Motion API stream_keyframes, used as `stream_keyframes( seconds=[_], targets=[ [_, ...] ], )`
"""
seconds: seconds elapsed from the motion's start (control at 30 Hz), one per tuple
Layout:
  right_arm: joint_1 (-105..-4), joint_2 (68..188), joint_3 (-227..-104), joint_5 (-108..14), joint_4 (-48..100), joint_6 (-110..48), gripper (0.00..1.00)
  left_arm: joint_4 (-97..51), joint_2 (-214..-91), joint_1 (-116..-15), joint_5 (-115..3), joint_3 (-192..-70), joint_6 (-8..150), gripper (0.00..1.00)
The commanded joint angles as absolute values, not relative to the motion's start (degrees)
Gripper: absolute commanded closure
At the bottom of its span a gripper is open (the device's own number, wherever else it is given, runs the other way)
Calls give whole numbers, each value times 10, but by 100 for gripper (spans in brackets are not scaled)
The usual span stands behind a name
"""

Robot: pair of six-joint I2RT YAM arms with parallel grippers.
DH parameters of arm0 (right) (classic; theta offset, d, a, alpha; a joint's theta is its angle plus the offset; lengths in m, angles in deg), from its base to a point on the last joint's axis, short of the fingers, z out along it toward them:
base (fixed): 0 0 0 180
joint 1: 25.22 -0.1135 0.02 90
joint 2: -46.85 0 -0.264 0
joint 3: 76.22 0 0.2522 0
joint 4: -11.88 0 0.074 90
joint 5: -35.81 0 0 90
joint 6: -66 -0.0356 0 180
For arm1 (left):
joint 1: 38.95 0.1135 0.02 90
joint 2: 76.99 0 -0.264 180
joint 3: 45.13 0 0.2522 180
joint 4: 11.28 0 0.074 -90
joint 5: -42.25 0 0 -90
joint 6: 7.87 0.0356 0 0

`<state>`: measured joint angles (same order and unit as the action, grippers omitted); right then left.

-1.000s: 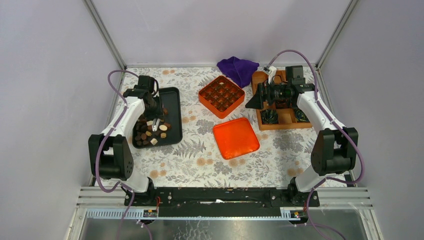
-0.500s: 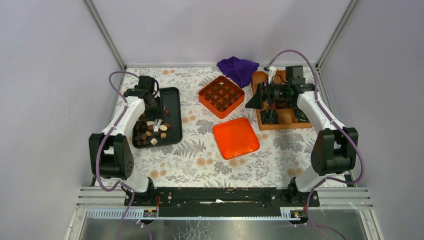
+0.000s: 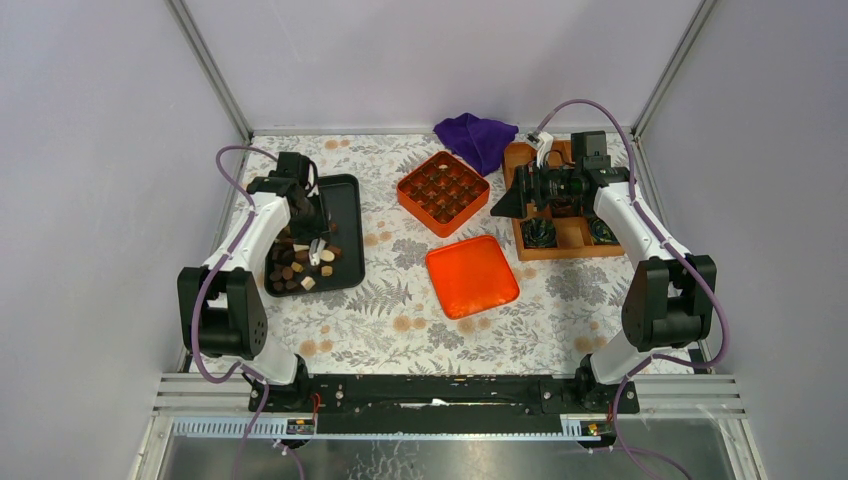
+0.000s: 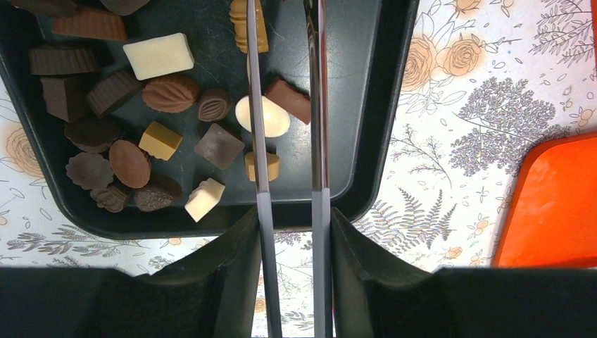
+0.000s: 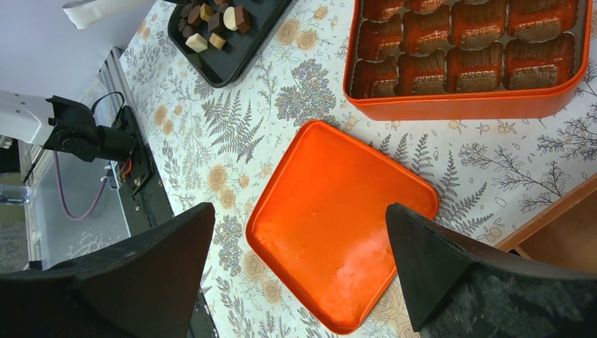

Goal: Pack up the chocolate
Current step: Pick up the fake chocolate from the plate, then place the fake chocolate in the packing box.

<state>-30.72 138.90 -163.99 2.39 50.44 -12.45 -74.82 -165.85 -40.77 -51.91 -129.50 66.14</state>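
The chocolate (image 3: 295, 268) is a heap of dark, light brown and cream pieces at the near end of a black tray (image 3: 345, 215). My left gripper (image 3: 314, 250) hangs over that heap. In the left wrist view its two thin blades (image 4: 285, 14) stand a narrow gap apart, open, and their tips run off the top edge. A brown piece (image 4: 288, 98) lies on the tray (image 4: 352, 42) between the blades. A white oval (image 4: 271, 120) lies partly behind the left blade. My right gripper (image 3: 503, 205) is wide open and holds nothing, hovering beside the orange box (image 3: 443, 192).
The orange box (image 5: 468, 60) holds rows of dark crinkled cups. Its orange lid (image 3: 472, 275) lies flat in front of it, below my right gripper (image 5: 297, 211). A purple cloth (image 3: 478, 138) lies at the back. A wooden tray (image 3: 570, 240) stands at the right.
My left gripper has shifted slightly to the right. The right arm has not moved.
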Motion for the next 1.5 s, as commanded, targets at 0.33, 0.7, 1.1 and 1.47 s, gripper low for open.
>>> stream_keyframes(
  seconds=[0.33, 0.7, 1.1, 1.47],
  targets=[
    [-305, 1389, -1649, 43, 486, -127, 0, -751, -1648, -404, -556, -1289, 639, 58],
    [-305, 1387, -1649, 44, 486, -127, 0, -752, -1640, -404, -556, -1299, 650, 100],
    [-305, 1391, -1649, 47, 482, -131, 0, -701, -1609, -413, -710, -1303, 660, 100],
    [-305, 1391, -1648, 48, 482, -133, 0, -560, -1625, -478, -786, -1338, 579, 100]
  ],
)
